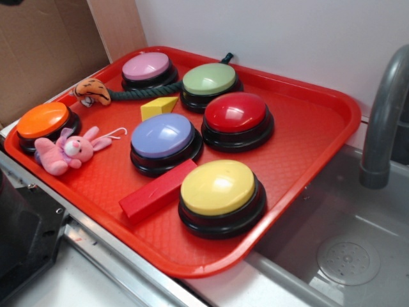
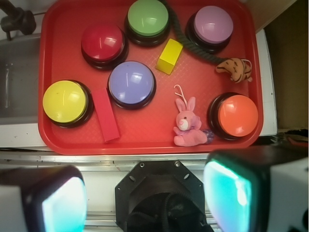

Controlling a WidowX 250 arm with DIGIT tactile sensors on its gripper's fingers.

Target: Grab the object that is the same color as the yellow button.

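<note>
The object, a small yellow wedge block (image 1: 158,107) (image 2: 169,56), lies on the red tray (image 1: 307,147) (image 2: 145,137) between the green, pink and purple buttons. The yellow button (image 1: 218,187) (image 2: 64,101) stands at the tray's near edge beside a long red block (image 1: 158,190) (image 2: 106,115). My gripper (image 2: 147,195) hangs high over the tray's front rail, far from the wedge. It is open, with nothing between its two pads. In the exterior view the gripper is out of sight.
Also on the tray are a red button (image 1: 236,113), a green one (image 1: 209,79), a pink one (image 1: 146,66), a purple one (image 1: 162,136), an orange one (image 1: 42,120), a pink plush rabbit (image 1: 64,151), a tiger toy (image 1: 92,91) on a rope. A sink and faucet (image 1: 383,115) lie to the right.
</note>
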